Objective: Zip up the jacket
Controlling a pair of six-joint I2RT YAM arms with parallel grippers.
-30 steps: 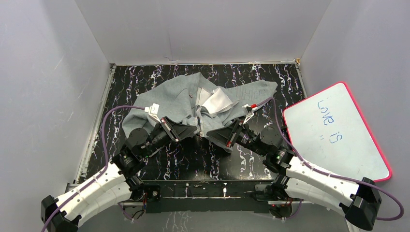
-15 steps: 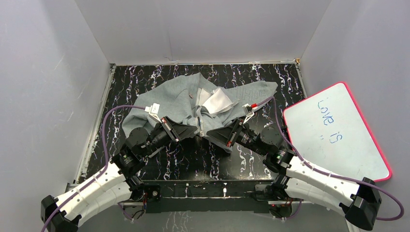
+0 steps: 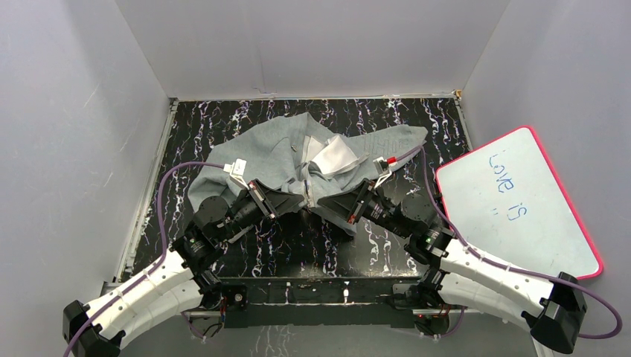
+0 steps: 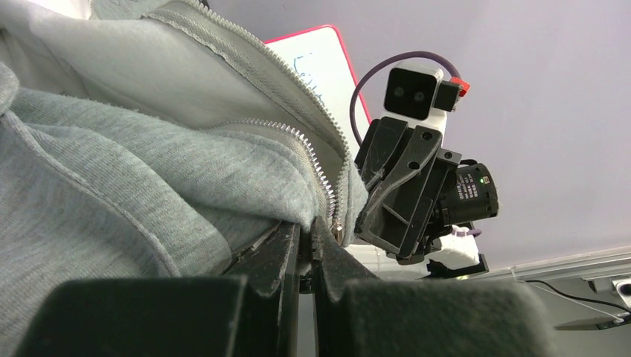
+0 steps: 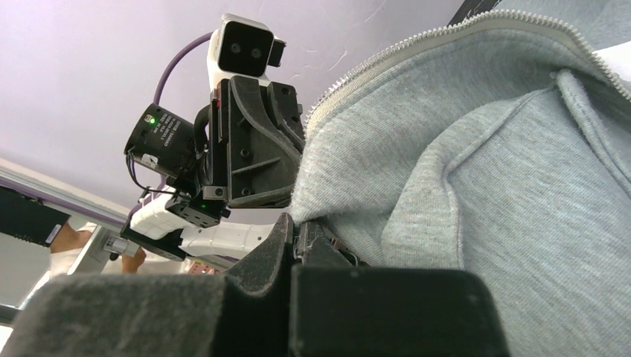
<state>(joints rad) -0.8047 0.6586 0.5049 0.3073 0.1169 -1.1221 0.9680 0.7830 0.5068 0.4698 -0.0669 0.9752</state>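
While the jacket (image 3: 279, 149) was spread crumpled over the far middle of the black marbled table (image 3: 216, 111), its near hem was held by the left gripper (image 4: 305, 236) and right gripper (image 5: 296, 232), each clamped on fabric beside the zipper teeth (image 4: 320, 169), close together.

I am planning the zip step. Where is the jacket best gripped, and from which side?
Probably the jacket at its near hem, beside the lower end of the zipper teeth, approached from the robot's side. There the edge is thin, so fingers can close across it; the left gripper and right gripper pinch it there.
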